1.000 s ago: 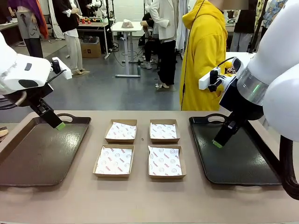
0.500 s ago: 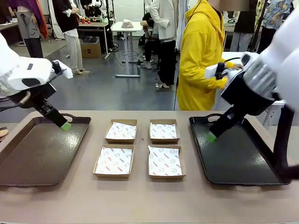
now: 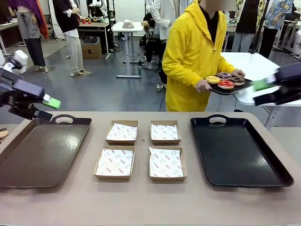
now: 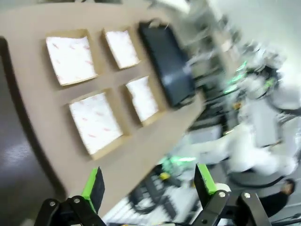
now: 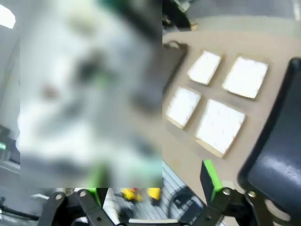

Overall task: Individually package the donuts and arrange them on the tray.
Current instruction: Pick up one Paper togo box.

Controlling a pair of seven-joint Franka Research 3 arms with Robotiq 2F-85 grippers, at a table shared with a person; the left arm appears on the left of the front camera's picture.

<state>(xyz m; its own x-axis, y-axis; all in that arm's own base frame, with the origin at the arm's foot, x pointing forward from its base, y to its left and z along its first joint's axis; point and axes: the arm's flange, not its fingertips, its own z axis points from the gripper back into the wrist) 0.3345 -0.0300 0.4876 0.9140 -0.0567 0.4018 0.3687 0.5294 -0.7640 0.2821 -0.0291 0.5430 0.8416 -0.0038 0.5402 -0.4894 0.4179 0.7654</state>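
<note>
I've lifted both arms clear, fingers spread, empty: left gripper (image 3: 48,109) far left of the black tray (image 3: 242,160), right gripper (image 3: 263,92) past its far right corner. Donuts (image 3: 225,81) arrive on a person's plate (image 3: 231,91) beyond its far edge; packaging can't start yet

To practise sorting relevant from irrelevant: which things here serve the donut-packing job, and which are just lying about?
Job: donuts, paper-lined boxes, black tray, brown tray.
Lying about: floor carton, white table behind.
</note>
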